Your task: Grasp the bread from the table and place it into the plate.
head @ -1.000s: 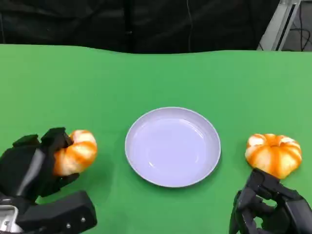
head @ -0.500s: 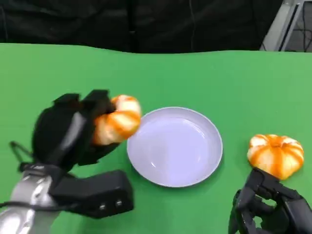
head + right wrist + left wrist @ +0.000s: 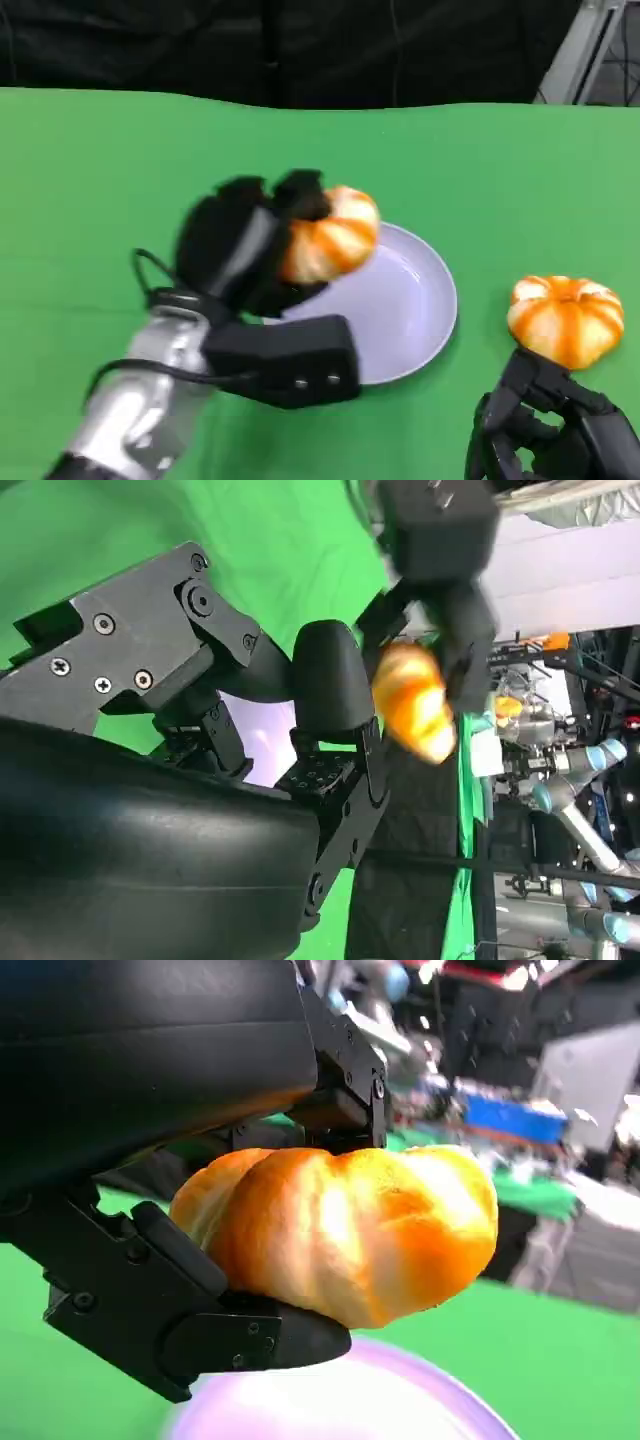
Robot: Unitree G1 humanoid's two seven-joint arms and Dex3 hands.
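Observation:
My left hand (image 3: 245,245) grips a glazed orange-and-white bread roll (image 3: 335,238) and holds it in the air over the left rim of the pale lilac plate (image 3: 410,300). In the left wrist view the roll (image 3: 350,1225) sits clamped between the black fingers (image 3: 200,1310), with the plate (image 3: 330,1405) just below it. A second, like roll (image 3: 565,318) lies on the green table to the right of the plate. My right hand (image 3: 550,430) rests low at the near right, just in front of that roll, holding nothing. The right wrist view shows the carried roll (image 3: 412,702) in the left hand (image 3: 440,550).
The green tabletop (image 3: 120,180) stretches wide around the plate, with a dark curtain behind its far edge. A metal frame (image 3: 585,50) stands at the back right, off the table.
My left hand has lifted the roll off the table at the left and carried it up and rightward to the plate's left rim. The right hand and the second roll have stayed put.

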